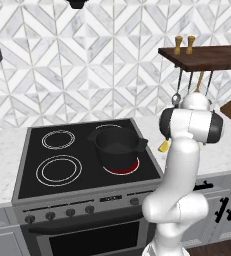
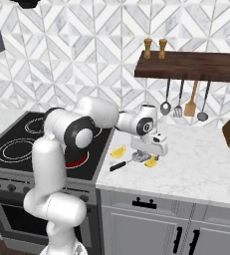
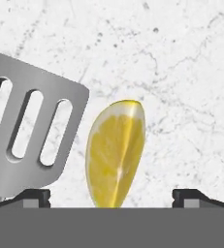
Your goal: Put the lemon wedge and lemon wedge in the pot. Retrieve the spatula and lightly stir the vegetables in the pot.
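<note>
While one pot (image 1: 117, 145) waits, two wedges (image 2: 118, 152) lie.

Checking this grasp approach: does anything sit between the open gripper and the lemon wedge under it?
Nothing visible does. In the hand view the bright yellow lemon wedge lies on the white marble counter between the two dark fingertips. The slotted grey metal spatula lies just beside it, near one fingertip.

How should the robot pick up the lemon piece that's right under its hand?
From straight above, I'd say. The lemon wedge lies flat on the marble counter, long and narrow, and the open hand hangs over it with a fingertip on each side. Pinching across its narrow middle looks best. The slotted spatula lies close beside it, so the finger on that side should drop into the gap.
</note>
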Robot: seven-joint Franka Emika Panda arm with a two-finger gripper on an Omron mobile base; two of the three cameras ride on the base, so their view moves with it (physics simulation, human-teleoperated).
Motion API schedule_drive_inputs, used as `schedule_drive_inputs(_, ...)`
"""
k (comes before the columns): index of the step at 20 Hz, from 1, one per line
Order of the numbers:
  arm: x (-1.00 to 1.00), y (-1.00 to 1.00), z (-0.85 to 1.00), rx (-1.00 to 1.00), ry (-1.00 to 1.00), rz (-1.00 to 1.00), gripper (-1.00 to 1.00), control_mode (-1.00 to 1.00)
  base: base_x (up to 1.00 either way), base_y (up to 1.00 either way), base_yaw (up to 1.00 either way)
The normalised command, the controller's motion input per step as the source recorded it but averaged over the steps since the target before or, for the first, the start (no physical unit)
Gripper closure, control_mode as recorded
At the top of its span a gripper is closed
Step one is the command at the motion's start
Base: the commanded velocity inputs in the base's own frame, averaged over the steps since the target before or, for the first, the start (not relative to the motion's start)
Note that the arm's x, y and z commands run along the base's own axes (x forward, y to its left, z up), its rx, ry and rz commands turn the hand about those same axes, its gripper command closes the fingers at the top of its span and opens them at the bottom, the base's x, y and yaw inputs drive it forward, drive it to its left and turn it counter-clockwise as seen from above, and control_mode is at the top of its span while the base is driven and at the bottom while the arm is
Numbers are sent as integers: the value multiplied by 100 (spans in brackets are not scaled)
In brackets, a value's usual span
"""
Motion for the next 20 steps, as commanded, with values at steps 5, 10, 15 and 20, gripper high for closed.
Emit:
schedule_drive_inputs(5,11,-3,-35,0,0,0,-100,-100,0,0,0)
schedule_drive_inputs(10,-9,0,-37,0,0,5,-100,-100,0,0,0)
schedule_drive_inputs(15,0,-10,-23,5,0,5,-100,-100,0,0,0)
schedule_drive_inputs(20,-6,-2,-27,3,0,5,-100,-100,0,0,0)
